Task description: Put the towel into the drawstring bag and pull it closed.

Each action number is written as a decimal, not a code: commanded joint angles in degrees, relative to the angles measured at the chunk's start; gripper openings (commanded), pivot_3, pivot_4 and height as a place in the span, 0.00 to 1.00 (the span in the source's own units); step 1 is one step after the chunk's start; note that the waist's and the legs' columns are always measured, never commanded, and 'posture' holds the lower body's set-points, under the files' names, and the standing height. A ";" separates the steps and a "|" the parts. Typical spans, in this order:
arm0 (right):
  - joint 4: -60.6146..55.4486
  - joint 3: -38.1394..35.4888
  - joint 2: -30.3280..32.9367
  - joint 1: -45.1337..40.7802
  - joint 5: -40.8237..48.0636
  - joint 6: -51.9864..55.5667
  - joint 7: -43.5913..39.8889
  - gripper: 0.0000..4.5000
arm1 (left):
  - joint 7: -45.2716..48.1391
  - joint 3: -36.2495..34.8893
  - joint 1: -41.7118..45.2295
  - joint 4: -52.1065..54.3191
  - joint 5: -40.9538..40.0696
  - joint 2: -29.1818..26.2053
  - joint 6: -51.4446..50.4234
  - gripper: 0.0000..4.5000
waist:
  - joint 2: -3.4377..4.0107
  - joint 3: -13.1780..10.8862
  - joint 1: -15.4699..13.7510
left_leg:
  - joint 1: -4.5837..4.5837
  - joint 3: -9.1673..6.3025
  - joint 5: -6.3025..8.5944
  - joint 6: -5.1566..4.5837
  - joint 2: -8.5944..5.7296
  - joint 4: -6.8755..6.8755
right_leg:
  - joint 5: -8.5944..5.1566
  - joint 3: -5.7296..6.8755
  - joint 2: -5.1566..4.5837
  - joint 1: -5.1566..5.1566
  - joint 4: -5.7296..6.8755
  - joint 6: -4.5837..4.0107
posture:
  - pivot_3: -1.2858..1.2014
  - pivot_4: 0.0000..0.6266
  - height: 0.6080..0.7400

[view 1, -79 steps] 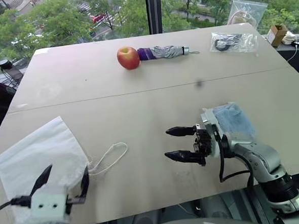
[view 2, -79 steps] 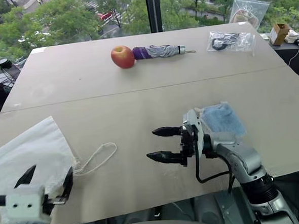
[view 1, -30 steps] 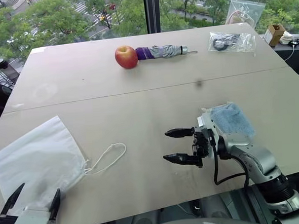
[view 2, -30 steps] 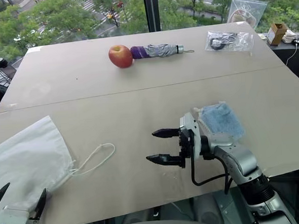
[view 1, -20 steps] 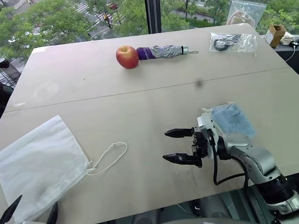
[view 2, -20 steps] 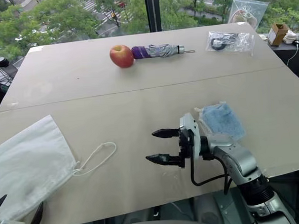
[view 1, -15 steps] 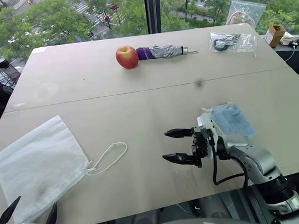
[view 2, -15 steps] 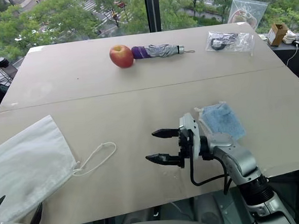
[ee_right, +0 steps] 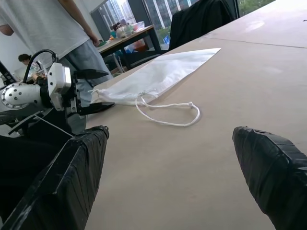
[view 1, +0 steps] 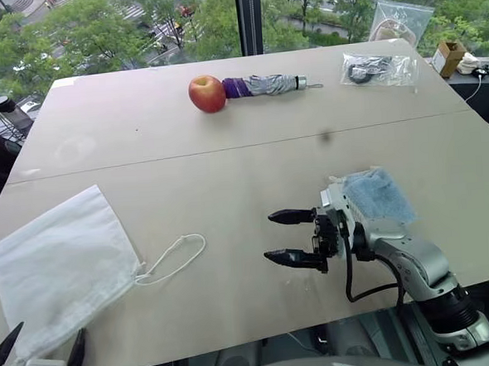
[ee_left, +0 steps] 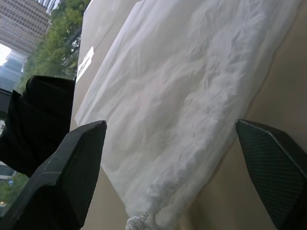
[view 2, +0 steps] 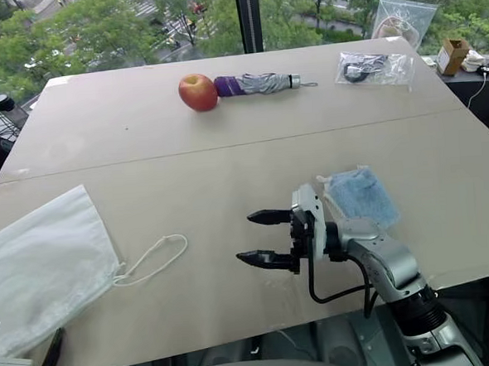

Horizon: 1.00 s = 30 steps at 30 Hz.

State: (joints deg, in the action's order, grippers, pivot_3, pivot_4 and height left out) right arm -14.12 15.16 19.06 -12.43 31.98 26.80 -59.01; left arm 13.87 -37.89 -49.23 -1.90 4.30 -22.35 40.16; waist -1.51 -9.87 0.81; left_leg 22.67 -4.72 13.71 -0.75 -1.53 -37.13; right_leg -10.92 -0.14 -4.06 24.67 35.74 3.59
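The white drawstring bag (view 1: 62, 260) lies flat at the table's near left, its cord loop (view 1: 170, 258) trailing toward the middle. My left gripper (view 1: 48, 332) hangs open just inside the table's near edge, at the bag's near corner and clear of it; its wrist view looks over the bag (ee_left: 192, 96). The light-blue towel (view 1: 378, 195) rests on the table at the near right, just behind my right wrist. My right gripper (view 1: 283, 237) points left toward the bag, open and holding nothing, and the cord (ee_right: 168, 112) lies ahead of it.
A red apple (view 1: 207, 94) and a grey-and-purple folded umbrella (view 1: 267, 84) lie at the far middle. Clear plastic bags (view 1: 378, 67) and a small box (view 1: 452, 54) sit at the far right. A person (ee_right: 57, 24) stands beyond the table's left side.
My left gripper has moved left and slightly down from over the bag's near part to just inside the table's near edge, staying open. The right gripper and the towel have kept still.
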 commanded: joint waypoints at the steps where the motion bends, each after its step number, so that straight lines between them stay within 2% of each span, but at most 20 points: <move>1: -2.57 -1.09 -1.21 -0.65 1.19 -2.82 -0.33 0.98 | -0.93 -2.00 -0.04 -0.26 -1.00 -0.98 -0.27 0.98 | 0.00 0.00 0.00 | 0.00 0.00 0.00 0.00 0.01 0.00 | 0.00 0.02 0.00 0.00 0.00 0.00 | 0.52 0.24 1.00; 16: -1.54 -0.87 -1.71 -1.16 0.71 -6.64 -2.70 0.98 | -1.52 -1.99 0.00 0.77 -0.65 -1.27 -0.58 0.98 | -0.01 0.00 0.00 | -0.01 0.08 0.00 0.01 0.04 -0.03 | 0.03 0.03 -0.02 0.00 0.00 -0.04 | 0.52 0.24 1.00; 30: -1.17 -0.49 -2.14 -0.70 -0.06 -7.77 -1.96 0.98 | -1.23 -1.81 3.06 -0.56 -0.51 -4.17 -2.36 0.98 | -0.02 0.01 -0.01 | -0.01 0.09 0.00 0.00 0.04 -0.04 | 0.07 0.05 0.00 0.00 0.00 -0.11 | 0.52 0.24 1.00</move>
State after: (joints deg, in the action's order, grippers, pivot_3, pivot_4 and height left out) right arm -14.29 14.73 17.37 -12.83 31.52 20.09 -60.83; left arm 13.26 -37.92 -46.00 -2.25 4.33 -25.85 37.97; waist -1.53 -9.85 0.79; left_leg 22.66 -4.64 13.71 -0.75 -1.49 -37.17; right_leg -10.84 -0.09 -4.06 24.67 35.74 3.48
